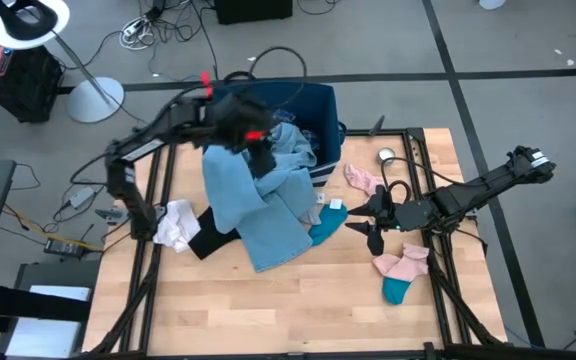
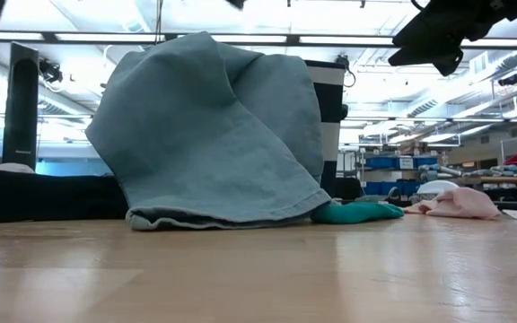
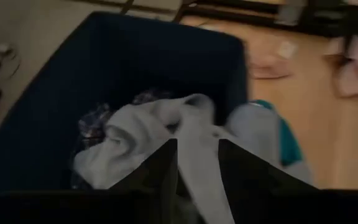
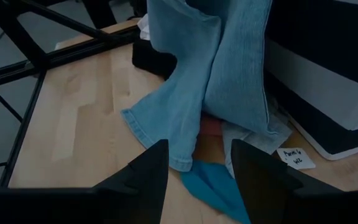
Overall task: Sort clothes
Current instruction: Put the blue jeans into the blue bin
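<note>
My left end effector (image 3: 197, 168) fingers are above the large light-blue piece (image 1: 268, 215), empty over the navy bin (image 1: 320, 105); jaws part-open and clear of the cloth, so I judge it not held. Most of that garment hangs out of the bin and spreads down onto the tabletop (image 1: 268, 310), only the top bunch is inside. Biggest risk, my guess: the hanging weight drags the whole piece back out over the rim once I let go, or the thin pinch slips first. The long trailing end could also sweep the black item (image 1: 213, 243) and white item (image 1: 175, 224) lying just beside it, or snag the teal sock (image 1: 326, 226) tucked under its edge. My right end effector (image 1: 368, 222) hovers low near that teal sock, jaws part-open with nothing in them; if it drops now it may catch the blue hem instead of the sock. Pink pieces (image 1: 361, 178) lie near the bin corner, a pink-and-teal sock pair (image 1: 401, 272) well apart toward the near edge. Small round tin (image 1: 386, 155) sits near the bin, could get knocked. Writing: a small white tag (image 4: 290, 157) by the bin base has handwriting, not readable. No brands seen.
</note>
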You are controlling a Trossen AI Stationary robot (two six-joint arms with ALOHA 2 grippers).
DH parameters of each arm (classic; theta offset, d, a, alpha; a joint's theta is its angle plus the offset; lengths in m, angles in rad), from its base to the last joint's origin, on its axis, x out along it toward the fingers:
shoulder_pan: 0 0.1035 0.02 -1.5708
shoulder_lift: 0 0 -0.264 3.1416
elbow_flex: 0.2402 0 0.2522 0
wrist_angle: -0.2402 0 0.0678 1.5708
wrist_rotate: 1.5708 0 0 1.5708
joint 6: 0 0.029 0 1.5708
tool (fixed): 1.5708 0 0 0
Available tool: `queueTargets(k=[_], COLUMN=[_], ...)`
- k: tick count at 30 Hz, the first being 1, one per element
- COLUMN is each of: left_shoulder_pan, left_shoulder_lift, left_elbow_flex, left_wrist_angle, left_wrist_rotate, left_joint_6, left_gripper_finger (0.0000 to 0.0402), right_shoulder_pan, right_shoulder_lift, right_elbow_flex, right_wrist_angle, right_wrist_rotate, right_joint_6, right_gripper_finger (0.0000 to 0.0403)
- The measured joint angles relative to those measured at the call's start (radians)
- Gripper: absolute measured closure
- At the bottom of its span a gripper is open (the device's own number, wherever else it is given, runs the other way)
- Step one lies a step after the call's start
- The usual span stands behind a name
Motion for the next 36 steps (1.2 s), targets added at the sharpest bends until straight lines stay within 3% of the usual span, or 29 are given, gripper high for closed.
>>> queueTargets(k=[7,18,25,36], left_shoulder_pan=[-0.167,-0.445,-0.572,-0.731], left_shoulder_lift=[-0.144,-0.410,-0.529,-0.632], left_elbow_flex=[-0.184,-0.700,-0.979,-1.236], left_wrist_angle=[0.045,0.285,0.364,0.427], left_wrist_rotate=[-0.074,-0.226,-0.343,-0.446], left_joint_6=[-0.103,-0.316,-0.507,-0.760], left_gripper_finger=[0.0280,0.0280,0.0280,0.0280], right_shoulder_pan=[0.000,0.000,-0.002,-0.053], right_shoulder_lift=[0.000,0.003,0.070,0.165], right_elbow_flex=[0.000,0.000,0.000,0.000], right_wrist_angle=[0.000,0.000,0.001,0.054], right_wrist_rotate=[0.000,0.000,0.001,0.039], right_joint_6=[0.002,0.024,0.026,-0.005], right_gripper_finger=[0.0227,0.0227,0.0227,0.0227])
